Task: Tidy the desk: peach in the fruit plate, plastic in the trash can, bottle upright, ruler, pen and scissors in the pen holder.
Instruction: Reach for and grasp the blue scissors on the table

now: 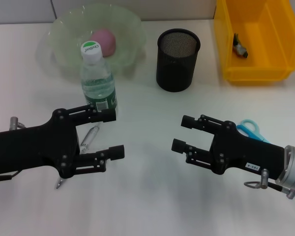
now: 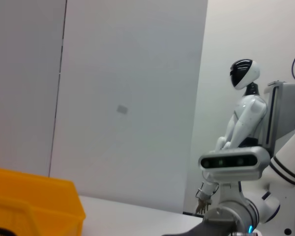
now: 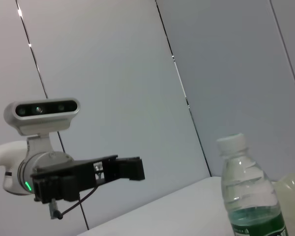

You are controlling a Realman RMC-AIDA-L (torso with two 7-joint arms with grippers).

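**Both grippers open above the near desk, bottle upright, pen and scissors still lying flat**

The left gripper hovers over the near left of the white desk, its two fingers spread wide apart and holding nothing. Its far finger reaches just beside the base of the water bottle, which stands upright with its white cap on. A pen lies flat on the desk under that gripper, showing between the fingers and partly hidden by the arm.

The right gripper hangs over the near right of the desk, fingers also apart and empty. A pair of blue-handled scissors lies flat just behind it, mostly covered by the arm.

At the far left, the pink peach sits inside the clear green fruit plate, directly behind the bottle. The black mesh pen holder stands upright in the far middle. The yellow bin is at the far right, with a small dark item lying in it that cannot be identified.

From the right wrist, the left gripper shows with the bottle near it.
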